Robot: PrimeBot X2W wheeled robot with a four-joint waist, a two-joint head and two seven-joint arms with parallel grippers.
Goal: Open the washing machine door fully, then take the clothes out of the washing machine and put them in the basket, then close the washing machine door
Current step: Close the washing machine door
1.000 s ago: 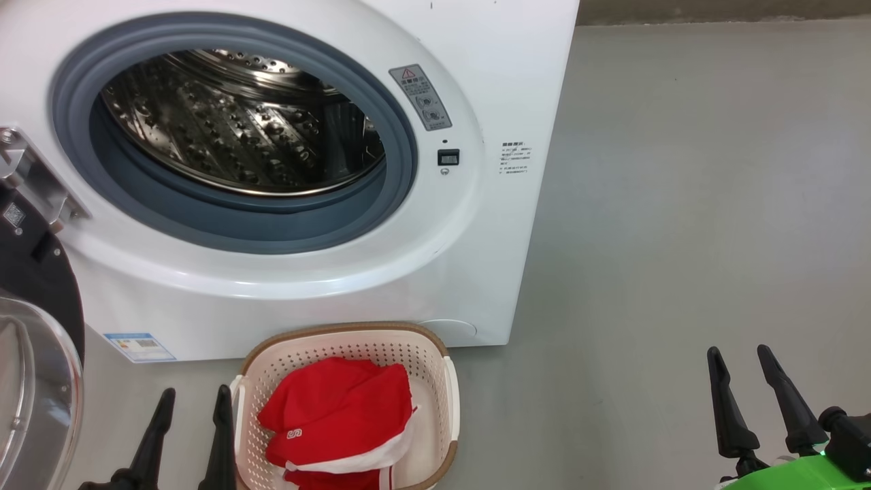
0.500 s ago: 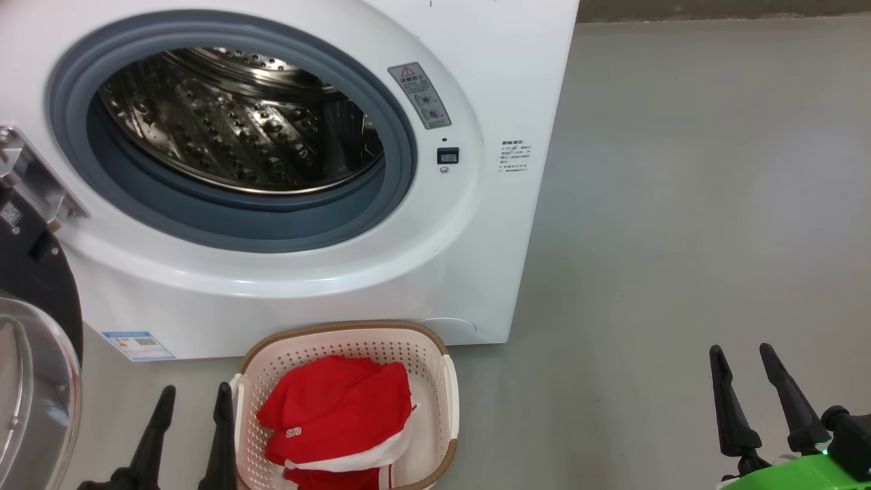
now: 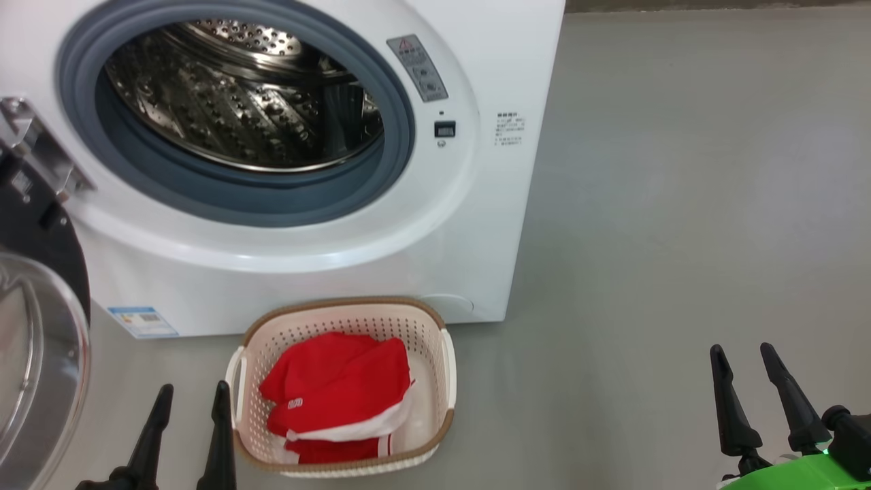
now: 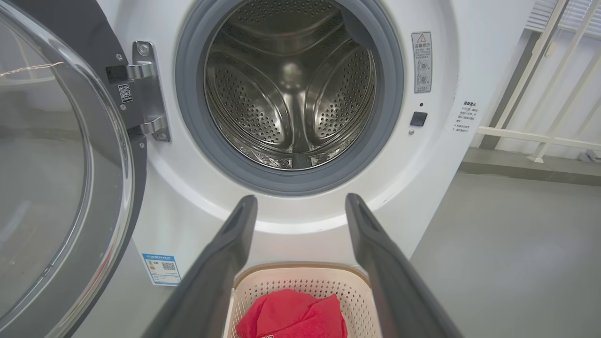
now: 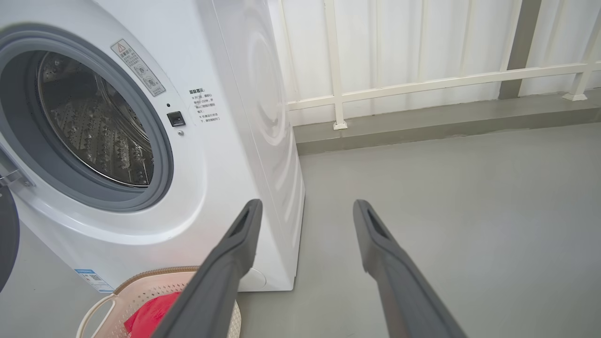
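head view: clothes (image 3: 337,395) lie in basket (image 3: 340,302) beside left jaws.

White washer (image 3: 435,224) w/ grey gasket (image 3: 401,136), red clothes (image 3: 340,391) w/ white trim, cream perforated basket (image 3: 446,381), brown rim

Left gripper (image 3: 193,386): two long fingers, black in the head view, each broad at the base and tapering to a blunt rounded tip; right gripper (image 3: 740,348) of the same pattern, its fingers set on narrow black stalks; below them a bright green housing (image 3: 789,476), glossy, curved on top; a chunky black knuckle (image 3: 847,435) sat over its outer end, with a small pale green glow where the two met. From the wrist cameras the fingers (image 4: 220,267) read as matte dark grey; smooth flat faces; softly rounded edges; a shallow elongated recess sunk into each near the tip.
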